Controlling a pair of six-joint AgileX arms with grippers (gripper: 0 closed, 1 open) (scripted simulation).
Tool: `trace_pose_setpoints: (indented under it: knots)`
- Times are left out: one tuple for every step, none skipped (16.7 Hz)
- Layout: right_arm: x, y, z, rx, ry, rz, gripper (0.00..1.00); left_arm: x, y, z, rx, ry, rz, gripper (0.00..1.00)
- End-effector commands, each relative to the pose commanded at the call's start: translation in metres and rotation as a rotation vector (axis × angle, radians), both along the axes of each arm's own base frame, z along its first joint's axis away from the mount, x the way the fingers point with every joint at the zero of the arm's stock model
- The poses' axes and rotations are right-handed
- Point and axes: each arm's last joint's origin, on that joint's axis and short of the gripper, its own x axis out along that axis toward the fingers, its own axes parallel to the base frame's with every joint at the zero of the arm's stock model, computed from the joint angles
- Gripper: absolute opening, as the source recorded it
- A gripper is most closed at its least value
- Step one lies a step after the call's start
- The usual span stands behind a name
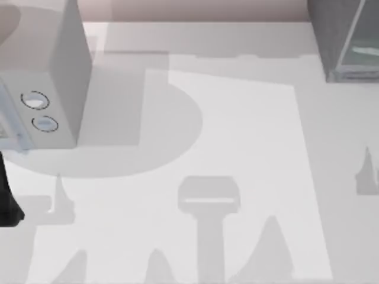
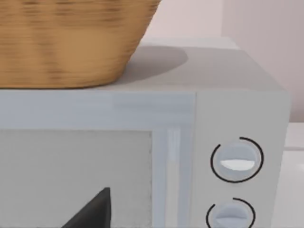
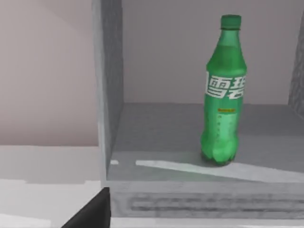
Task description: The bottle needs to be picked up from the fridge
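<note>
The green bottle (image 3: 223, 95) stands upright on the floor of the fridge (image 3: 108, 85), whose inside lies open to the right wrist view. The bottle has a white label and a green cap, and nothing touches it. A black part of my right gripper (image 3: 92, 211) shows low in that view, in front of the fridge's front ledge and well short of the bottle. In the top view the dark grey fridge (image 1: 340, 41) sits at the table's far right corner with a pale glassy panel. My left arm (image 1: 7, 201) is a black shape at the table's left edge.
A light grey box with two round dials (image 1: 59, 77) stands at the far left of the table. The left wrist view faces its front (image 2: 237, 161), and a wicker basket (image 2: 71, 42) sits on top of it. A black part of my left gripper (image 2: 92, 211) shows there.
</note>
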Motion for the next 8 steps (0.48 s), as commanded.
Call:
trace_pose_setpoints:
  knots:
    - [0.008, -0.005, -0.003, 0.002, 0.010, 0.000, 1.00, 0.000, 0.000, 0.000, 0.000, 0.000, 0.000, 1.00]
    - [0.015, -0.011, -0.006, 0.005, 0.020, 0.000, 1.00, 0.000, 0.000, 0.000, 0.000, 0.000, 0.000, 1.00]
    - [0.022, -0.017, -0.011, 0.009, 0.031, 0.000, 1.00, 0.000, 0.000, 0.000, 0.000, 0.000, 0.000, 1.00]
    - [0.028, -0.023, -0.016, 0.013, 0.040, 0.000, 1.00, 0.000, 0.000, 0.000, 0.000, 0.000, 0.000, 1.00]
    - [0.033, -0.029, -0.022, 0.016, 0.046, 0.001, 1.00, 0.000, 0.000, 0.000, 0.000, 0.000, 0.000, 1.00]
    - [0.037, -0.035, -0.027, 0.019, 0.050, 0.002, 1.00, 0.000, 0.000, 0.000, 0.000, 0.000, 0.000, 1.00]
    - [0.041, -0.041, -0.033, 0.022, 0.052, 0.003, 1.00, 0.000, 0.000, 0.000, 0.000, 0.000, 0.000, 1.00]
    - [0.044, -0.047, -0.038, 0.023, 0.051, 0.004, 1.00, 0.000, 0.000, 0.000, 0.000, 0.000, 0.000, 1.00]
